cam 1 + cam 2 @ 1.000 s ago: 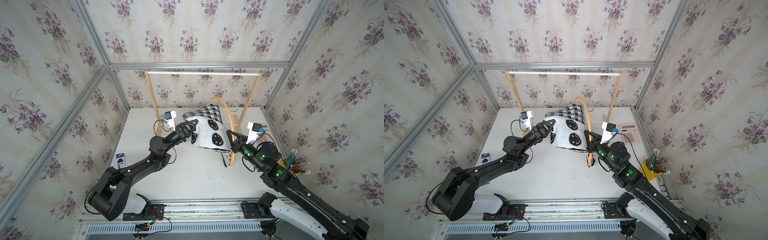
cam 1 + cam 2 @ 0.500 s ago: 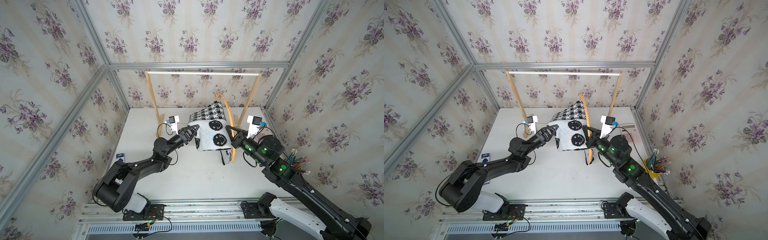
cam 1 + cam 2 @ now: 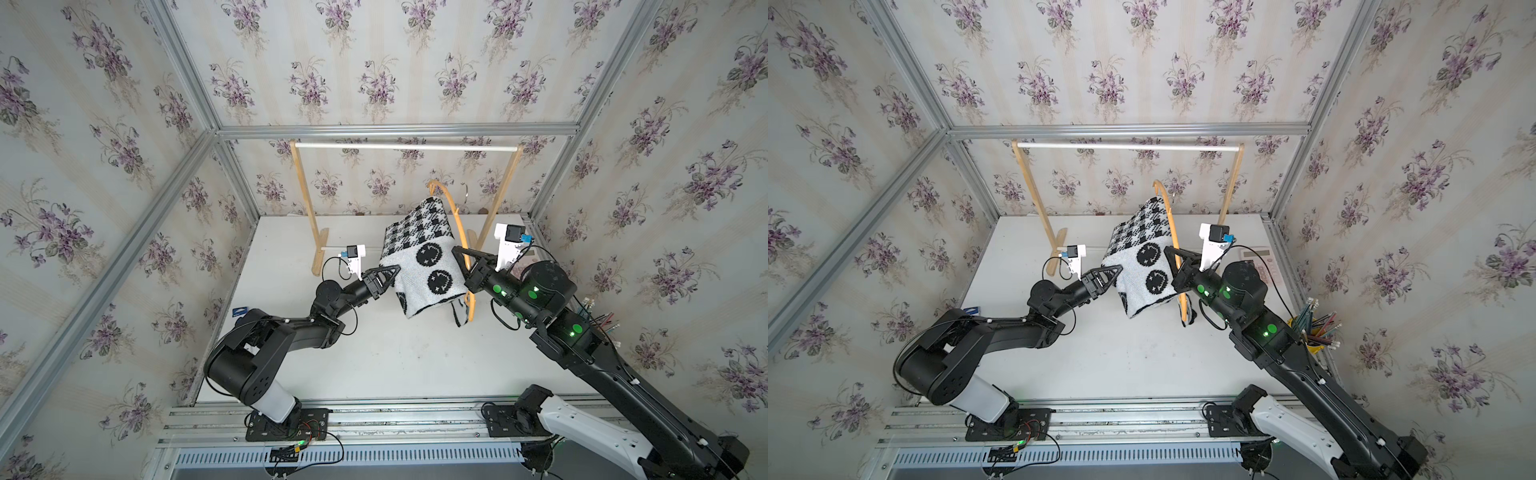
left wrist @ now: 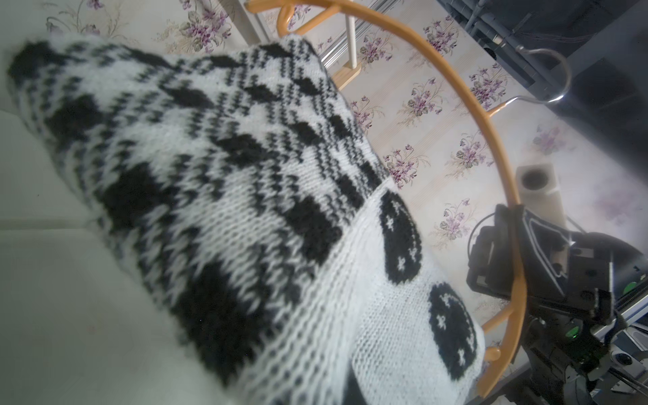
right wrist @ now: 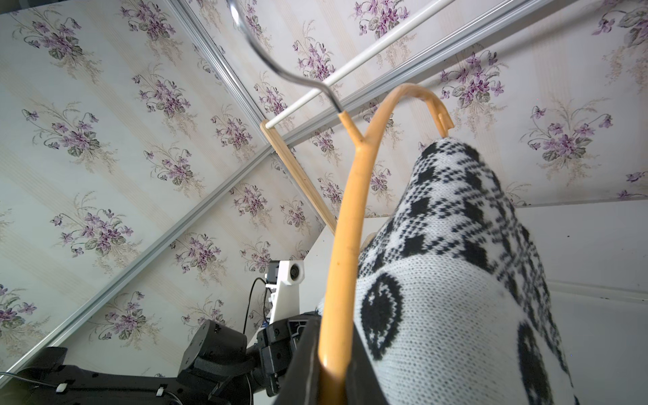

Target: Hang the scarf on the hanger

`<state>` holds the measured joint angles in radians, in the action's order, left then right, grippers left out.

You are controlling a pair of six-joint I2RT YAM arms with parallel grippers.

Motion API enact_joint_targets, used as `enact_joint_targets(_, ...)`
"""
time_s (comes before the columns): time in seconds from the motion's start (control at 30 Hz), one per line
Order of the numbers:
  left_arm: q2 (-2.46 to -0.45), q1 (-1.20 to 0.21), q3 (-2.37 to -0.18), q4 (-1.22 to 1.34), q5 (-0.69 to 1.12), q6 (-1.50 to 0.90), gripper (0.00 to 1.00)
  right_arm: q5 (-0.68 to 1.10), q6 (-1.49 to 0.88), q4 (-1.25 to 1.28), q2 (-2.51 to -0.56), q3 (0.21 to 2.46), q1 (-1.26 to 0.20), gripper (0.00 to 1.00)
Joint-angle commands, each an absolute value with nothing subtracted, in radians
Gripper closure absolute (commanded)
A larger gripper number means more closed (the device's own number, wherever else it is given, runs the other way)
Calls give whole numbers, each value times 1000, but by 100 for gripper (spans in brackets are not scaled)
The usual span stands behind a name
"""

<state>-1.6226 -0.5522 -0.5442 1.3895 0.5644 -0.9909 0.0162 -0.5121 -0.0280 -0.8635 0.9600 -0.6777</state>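
Scarf draped over the hanger, both held up over the middle of the surface.

My right end effector is clamped on the hanger; my left end effector is closed on the scarf at its left edge. I judge the drape needs evening out, cloth kept slack. The rack stands just behind, pencil cup at right.

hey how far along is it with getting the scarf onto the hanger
Done: the scarf is draped over the hanger, which is held up off the table. In hand: the right gripper clamps the hanger, the left gripper pinches the scarf's edge. Left: release the scarf.
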Motion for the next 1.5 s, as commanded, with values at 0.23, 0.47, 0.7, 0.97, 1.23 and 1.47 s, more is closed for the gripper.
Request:
enact_joint_targets(0.23, -1767, -645, -620, 1420, 599, -1039, 100, 43, -465, 123, -913, 1010, -673, 100)
enact_joint_targets(0.47, -1803, -680, -643, 1421, 602, -1038, 100, 64, -453, 158, -948, 1055, -672, 100)
enact_joint_targets(0.7, -1893, -673, -637, 1421, 581, -1022, 100, 75, -433, 115, -971, 1121, -672, 100)
enact_joint_targets(0.97, -1946, -663, -663, 1420, 582, -1021, 100, 77, -427, 92, -972, 1143, -670, 100)
enact_joint_targets(1.23, -1926, -661, -711, 1420, 634, -1042, 95, 93, -446, 118, -989, 1116, -670, 100)
enact_joint_targets(1.47, -1895, -662, -710, 1420, 649, -1040, 62, 94, -450, 132, -988, 1100, -670, 100)
